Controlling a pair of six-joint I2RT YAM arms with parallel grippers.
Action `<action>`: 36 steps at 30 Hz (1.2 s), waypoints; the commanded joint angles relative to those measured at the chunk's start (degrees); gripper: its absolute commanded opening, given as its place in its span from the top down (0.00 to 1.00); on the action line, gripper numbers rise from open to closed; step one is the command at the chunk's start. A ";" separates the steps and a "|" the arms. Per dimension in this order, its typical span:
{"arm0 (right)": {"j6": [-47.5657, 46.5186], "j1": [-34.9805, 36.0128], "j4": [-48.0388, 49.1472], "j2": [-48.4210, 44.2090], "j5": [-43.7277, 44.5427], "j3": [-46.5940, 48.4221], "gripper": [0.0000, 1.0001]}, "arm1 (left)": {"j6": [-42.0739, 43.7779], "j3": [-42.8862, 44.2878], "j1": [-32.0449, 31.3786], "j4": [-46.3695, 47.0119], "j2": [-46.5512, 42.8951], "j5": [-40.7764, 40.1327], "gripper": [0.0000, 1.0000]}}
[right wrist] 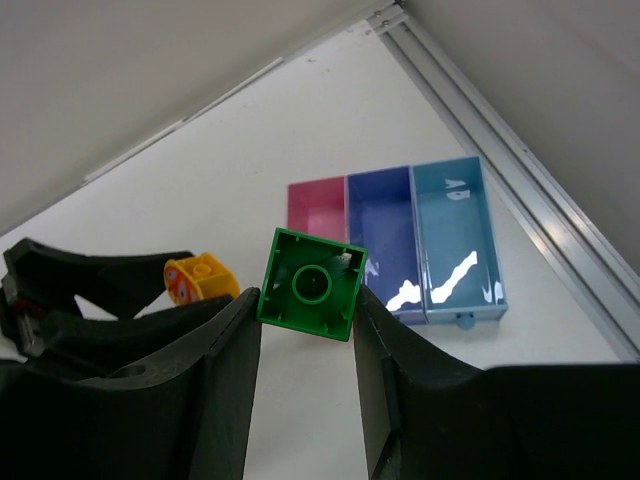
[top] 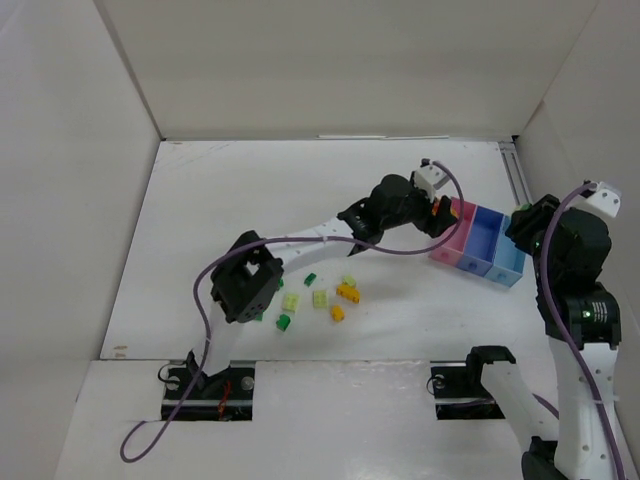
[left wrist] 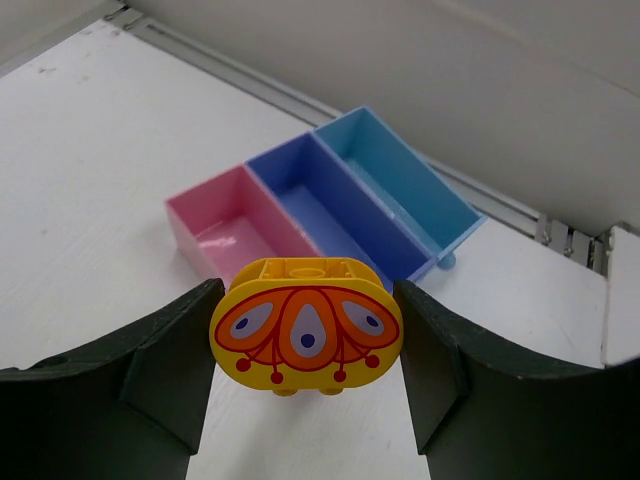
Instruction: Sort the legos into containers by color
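My left gripper (left wrist: pixel 306 335) is shut on the round orange-yellow piece (left wrist: pixel 306 325), which has a red and white printed pattern, and holds it just short of the pink bin (left wrist: pixel 225 225). The dark blue bin (left wrist: pixel 330 205) and light blue bin (left wrist: pixel 400 180) adjoin it; all three look empty. My right gripper (right wrist: pixel 308 300) is shut on a dark green brick (right wrist: pixel 312 284), underside up, high up by the light blue bin. From above, the left gripper (top: pixel 440 215) is at the pink bin (top: pixel 455 238) and the right gripper (top: pixel 520 225) is by the light blue bin (top: pixel 510 262).
Several loose bricks lie mid-table by the left arm: dark green (top: pixel 310 279), pale yellow-green (top: pixel 291 300), orange-yellow (top: pixel 348 292). White walls enclose the table. A metal rail (top: pixel 518 180) runs along the right edge behind the bins.
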 commanded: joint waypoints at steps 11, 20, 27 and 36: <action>-0.31 -0.14 -1.93 -1.88 2.85 1.24 1.00 | -3.87 29.34 -0.66 -6.04 21.32 4.88 0.71; -1.36 -0.14 -1.93 -1.89 0.39 0.72 1.00 | -5.80 27.50 -0.66 -4.46 23.78 3.11 0.59; -1.36 -0.14 -1.93 -1.89 -0.14 0.72 1.00 | -6.59 26.36 -0.66 -4.46 22.91 4.68 0.31; -2.42 -0.14 -2.46 -1.89 -1.28 1.24 1.00 | -5.54 21.44 -0.66 -1.56 17.99 7.59 0.13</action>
